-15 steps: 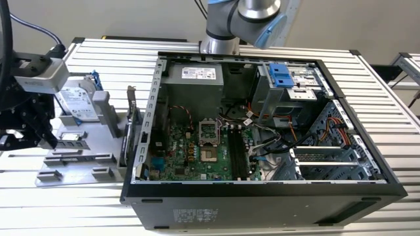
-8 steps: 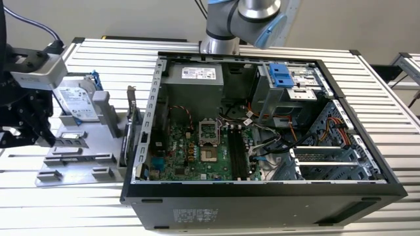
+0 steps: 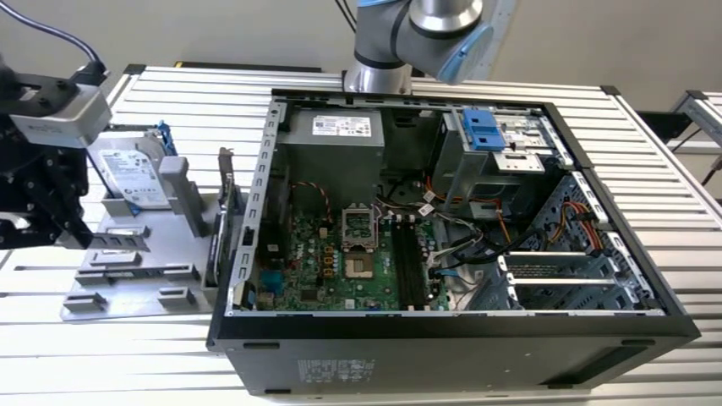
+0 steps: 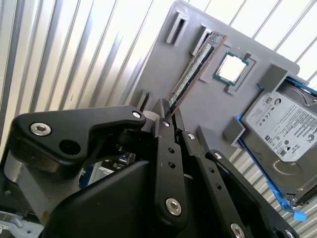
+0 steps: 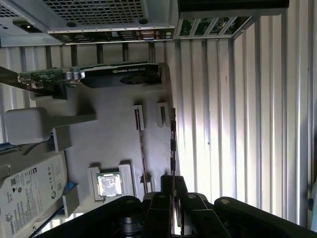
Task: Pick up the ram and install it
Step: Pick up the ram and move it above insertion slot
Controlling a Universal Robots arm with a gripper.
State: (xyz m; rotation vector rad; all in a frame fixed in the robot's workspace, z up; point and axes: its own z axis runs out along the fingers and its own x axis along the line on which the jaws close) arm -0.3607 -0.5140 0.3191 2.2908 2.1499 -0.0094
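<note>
Gripper (image 4: 169,112) low over gray holder (image 4: 208,106), on slatted metal table (image 4: 64,54), at the exterior view's left, outside the open computer case (image 3: 451,211).

Jaws nearly closed, only a thin gap between them. Black fingers (image 4: 166,148) set one on each face of the ram (image 4: 195,67), tips at its near end. In both wrist views, stick running straight out from between the tips. Grip closed on the board.

Ram upright, long edge down, held in the jaws, lifted clear above the holder. Dark board, speckled top edge, brownish line along one side. Far end near two small raised brackets at the holder's edge. In the first wrist view, ram (image 5: 172,141) edge-on, a thin dark line close to the holder's border beside the bare table slats.

Processor chip (image 4: 230,68) flat in a square recess just beside the ram, apart from it. Hard drive (image 4: 282,124) in a blue frame farther along the holder, well apart from the gripper. Taller card (image 5: 119,75) upright at the holder's side nearest the case.

Case on its side, open, motherboard (image 3: 338,254) exposed, well apart from the gripper.
</note>
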